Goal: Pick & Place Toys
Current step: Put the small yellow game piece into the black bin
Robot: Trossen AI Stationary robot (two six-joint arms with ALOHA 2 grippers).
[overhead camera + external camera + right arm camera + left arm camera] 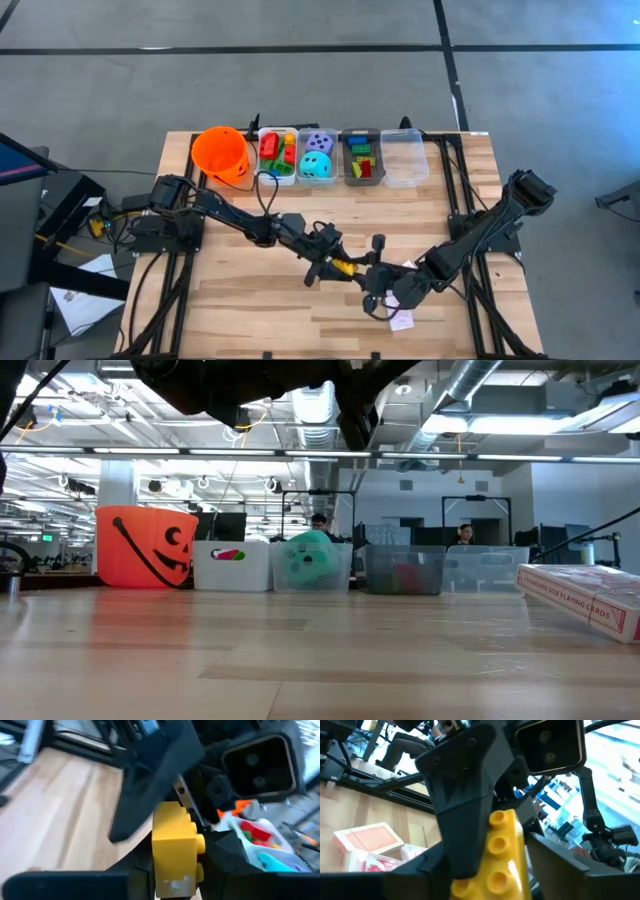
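Note:
A yellow building brick (343,267) hangs above the middle of the table between my two grippers. My left gripper (335,262) reaches it from the table's left and my right gripper (372,277) from the right, and the right one is closing on it as the left one opens. The brick also shows in the left wrist view (502,850) and the right wrist view (172,847). A red-and-white box of playing cards (585,595) lies flat on the table at the near right, below my right gripper. More bricks (277,155) and a purple die (320,142) and a teal die (316,166) sit in bins at the far edge. My left gripper has the yellow brick between its two fingers, its studded face (496,842) toward the camera. One finger (555,865) lies against the brick's side; the right gripper's finger hides the other side. The brick is clear of the table. My right gripper pinches the yellow brick by its two opposite sides (159,855) between its fingers, coming level from the table's right. The studs (199,842) point sideways. The brick is lifted clear, and the left gripper's finger (150,780) reaches in at its upper end.
An orange bucket (222,152) stands at the far left of a row of bins, whose rightmost clear bin (404,158) holds nothing. The box of playing cards lies near the front edge. People sit in the room beyond the table.

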